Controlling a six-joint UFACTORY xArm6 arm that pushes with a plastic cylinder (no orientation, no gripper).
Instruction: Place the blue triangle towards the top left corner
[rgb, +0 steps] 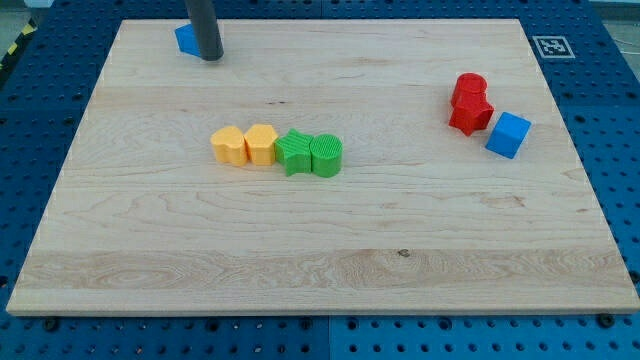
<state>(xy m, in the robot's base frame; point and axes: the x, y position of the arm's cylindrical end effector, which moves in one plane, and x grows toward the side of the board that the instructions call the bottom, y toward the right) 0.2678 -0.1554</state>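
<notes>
The blue triangle (186, 39) lies near the board's top left corner, partly hidden behind the dark rod. My tip (210, 57) rests on the board just to the right of the blue triangle, touching or almost touching it. Only the triangle's left part shows.
A yellow block (229, 145) and a second yellow block (261, 143) sit in a row with a green star-like block (294, 152) and a green cylinder (326, 155) at mid-board. A red cylinder (468, 88), a red block (470, 112) and a blue cube (508, 134) sit at the right. The wooden board (320, 270) lies on a blue pegboard.
</notes>
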